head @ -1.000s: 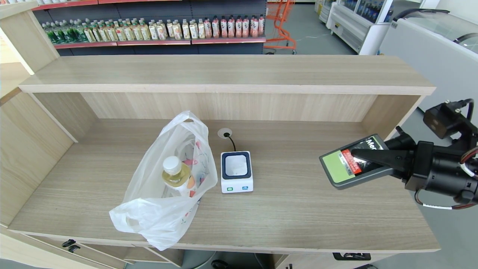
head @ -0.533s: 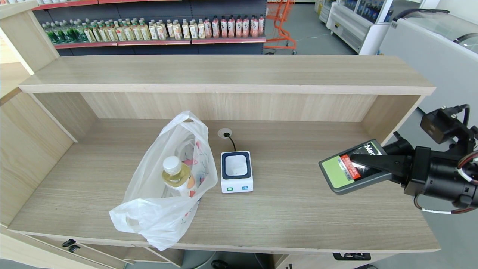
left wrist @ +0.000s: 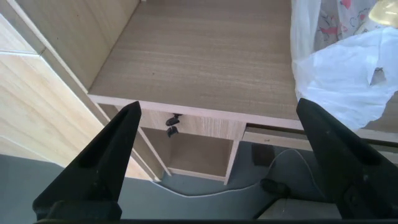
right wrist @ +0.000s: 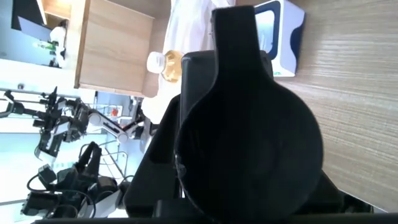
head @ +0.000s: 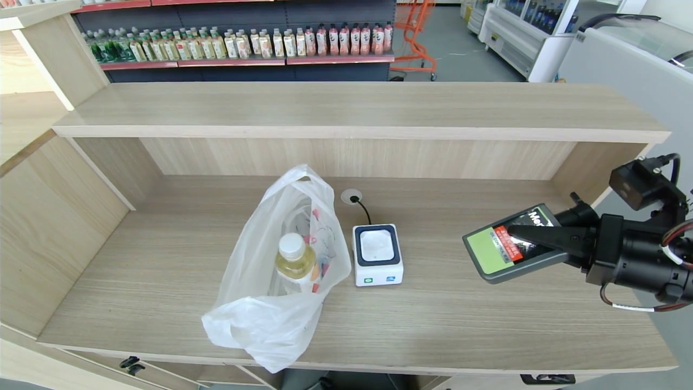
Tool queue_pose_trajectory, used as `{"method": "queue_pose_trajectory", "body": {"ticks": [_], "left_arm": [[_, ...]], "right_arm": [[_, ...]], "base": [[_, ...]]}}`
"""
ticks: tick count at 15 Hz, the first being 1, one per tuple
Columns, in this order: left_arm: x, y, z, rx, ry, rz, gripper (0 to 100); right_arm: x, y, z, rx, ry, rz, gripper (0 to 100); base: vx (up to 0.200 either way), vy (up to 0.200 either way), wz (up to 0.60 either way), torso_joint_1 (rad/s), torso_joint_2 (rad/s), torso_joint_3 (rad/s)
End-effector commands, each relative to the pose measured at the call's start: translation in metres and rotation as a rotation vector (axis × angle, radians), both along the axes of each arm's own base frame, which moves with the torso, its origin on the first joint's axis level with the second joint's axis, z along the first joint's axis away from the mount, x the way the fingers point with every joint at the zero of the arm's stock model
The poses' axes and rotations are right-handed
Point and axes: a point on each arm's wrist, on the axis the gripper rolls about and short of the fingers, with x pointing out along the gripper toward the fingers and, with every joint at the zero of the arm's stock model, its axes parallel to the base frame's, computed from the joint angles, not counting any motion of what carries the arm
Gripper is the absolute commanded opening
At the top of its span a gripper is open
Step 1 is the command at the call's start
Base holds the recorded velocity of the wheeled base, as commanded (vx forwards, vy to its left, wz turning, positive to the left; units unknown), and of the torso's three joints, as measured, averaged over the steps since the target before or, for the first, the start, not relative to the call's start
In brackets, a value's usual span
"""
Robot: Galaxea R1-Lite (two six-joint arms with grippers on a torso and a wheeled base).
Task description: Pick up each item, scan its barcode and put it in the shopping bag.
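Observation:
My right gripper (head: pixel 521 238) is shut on a flat dark box (head: pixel 495 250) with a green and red label, held above the right part of the wooden counter (head: pixel 460 319). The white scanner (head: pixel 378 254) with its dark-framed window sits left of the box, apart from it. A white plastic shopping bag (head: pixel 270 319) stands left of the scanner, with a capped bottle of yellow drink (head: pixel 294 261) inside. In the right wrist view the held box (right wrist: pixel 249 124) hides much of the scene, with the scanner (right wrist: pixel 287 31) and bottle (right wrist: pixel 163 62) beyond. My left gripper (left wrist: pixel 217 165) hangs open off the counter's front edge, near the bag (left wrist: pixel 348 81).
A raised wooden ledge (head: pixel 352 108) runs along the counter's back, with side walls (head: pixel 48 216) left and right. A cable (head: pixel 361 208) runs from the scanner to a hole in the counter. Bare counter lies between the scanner and the held box. Drawers (left wrist: pixel 205 137) sit under the front edge.
The head camera has shifted, so the whole scene sits further right. My right gripper dipped a little with the box, which now stands nearer the scanner.

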Motion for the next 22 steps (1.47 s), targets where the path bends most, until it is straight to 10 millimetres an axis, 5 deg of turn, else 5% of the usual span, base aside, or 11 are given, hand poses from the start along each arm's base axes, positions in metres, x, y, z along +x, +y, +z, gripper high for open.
{"method": "queue_pose_trajectory", "body": {"ticks": [1, 8, 12, 22], "left_arm": [[0.000, 0.000, 0.000, 0.000, 0.001, 0.000, 100], [0.000, 0.000, 0.000, 0.001, 0.001, 0.000, 100], [0.000, 0.000, 0.000, 0.006, 0.005, -0.002, 100], [0.000, 0.000, 0.000, 0.003, 0.000, 0.000, 100]], "right_arm": [[0.004, 0.000, -0.003, -0.004, 0.013, -0.001, 0], [0.009, 0.001, -0.012, -0.076, -0.018, -0.003, 0], [0.011, 0.002, -0.013, -0.102, -0.037, 0.007, 0], [0.052, 0.019, -0.049, -0.349, -0.119, 0.095, 0]], "base": [[0.000, 0.200, 0.00, 0.012, 0.00, 0.002], [0.000, 0.086, 0.00, 0.000, 0.00, 0.001], [0.200, 0.000, 0.00, -0.008, 0.00, 0.010], [0.020, 0.000, 0.00, 0.002, 0.00, -0.001]]}}
